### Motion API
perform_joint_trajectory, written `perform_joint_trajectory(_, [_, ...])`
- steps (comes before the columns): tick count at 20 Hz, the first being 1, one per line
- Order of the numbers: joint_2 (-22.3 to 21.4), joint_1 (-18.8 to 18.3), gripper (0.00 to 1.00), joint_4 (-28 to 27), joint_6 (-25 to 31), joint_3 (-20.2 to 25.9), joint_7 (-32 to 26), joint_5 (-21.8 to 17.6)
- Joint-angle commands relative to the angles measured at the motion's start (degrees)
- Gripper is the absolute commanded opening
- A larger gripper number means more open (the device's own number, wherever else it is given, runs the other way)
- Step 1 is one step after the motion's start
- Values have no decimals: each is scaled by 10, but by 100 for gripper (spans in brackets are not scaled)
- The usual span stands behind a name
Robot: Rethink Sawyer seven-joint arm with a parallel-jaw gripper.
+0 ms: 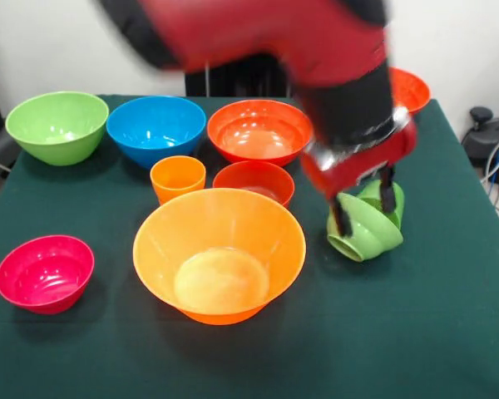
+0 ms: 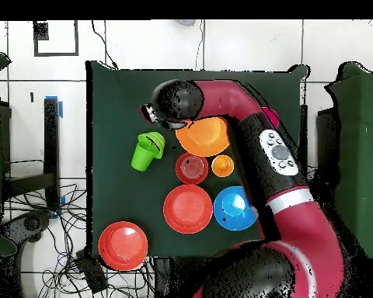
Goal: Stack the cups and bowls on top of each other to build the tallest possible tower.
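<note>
From the front, the gripper (image 1: 364,202) hangs low over the right part of the green tabletop (image 1: 416,332), its two dark fingers in the air near a small green bowl (image 1: 364,230) that is tipped on its side, with a second green piece (image 1: 384,197), cup or bowl I cannot tell, tucked just behind it. The jaws are open, not closed on the rim of the small green bowl. The largest orange bowl (image 1: 219,253) sits upright and empty near the middle, so no tower has begun. Behind it stand the orange cup (image 1: 178,177) and a small red-orange bowl (image 1: 254,182), nearly touching; farther back a big green bowl (image 1: 57,125), a blue bowl (image 1: 156,129) and a wide red-orange bowl (image 1: 259,131) stand in a row, another red-orange bowl (image 1: 409,89) peeks out behind the arm, and a pink bowl (image 1: 45,273) sits alone at the near left. From overhead, the arm (image 2: 279,155) sweeps across the tabletop and hides the jaws; the green piece (image 2: 147,151) lies tilted just beside the wrist, close to the largest orange bowl (image 2: 205,138), with the blue bowl (image 2: 235,207) and the small red-orange bowl (image 2: 191,168) nearer the base. The step in hand looks like moving the open gripper over the table. Next, a piece needs gripping and carrying over the orange one, righted or turned as suits the stack, then lowered centrally before release.
</note>
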Motion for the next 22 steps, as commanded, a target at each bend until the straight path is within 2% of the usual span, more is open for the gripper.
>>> perform_joint_trajectory(1, [-182, 139, 100, 63, 41, -169, 227, -76])
perform_joint_trajectory(7, [-190, 231, 100, 67, 33, -244, 305, -122])
perform_joint_trajectory(11, [-181, 262, 100, 74, 10, -272, 334, -131])
perform_joint_trajectory(13, [-173, 268, 100, 79, -2, -280, 342, -130])
perform_joint_trajectory(15, [-158, 260, 100, 93, -28, -280, 352, -110])
perform_joint_trajectory(16, [-153, 257, 100, 100, -53, -280, 355, -111])
perform_joint_trajectory(22, [-131, 248, 100, 116, -112, -290, 341, -114])
